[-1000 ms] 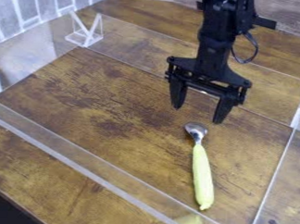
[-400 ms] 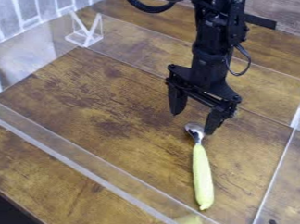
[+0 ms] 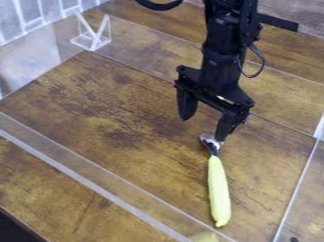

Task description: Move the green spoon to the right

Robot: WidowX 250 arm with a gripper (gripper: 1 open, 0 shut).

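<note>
Camera view: black two-fingered gripper (image 3: 206,118) above slim yellow-green spoon (image 3: 218,184).
We record the jaws spread apart, pointing down, clamped on nothing; the spoon lies flat on the brown wooden table (image 3: 98,111), its grey metal bowl just beside the right fingertip, handle running toward the near edge.

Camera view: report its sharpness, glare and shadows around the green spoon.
Camera view: soft and low in detail throughout; pale glare streaks the clear wall in front; the green spoon casts only a faint shadow on the wooden table; the open tool hangs dark, its detail lost.
</note>
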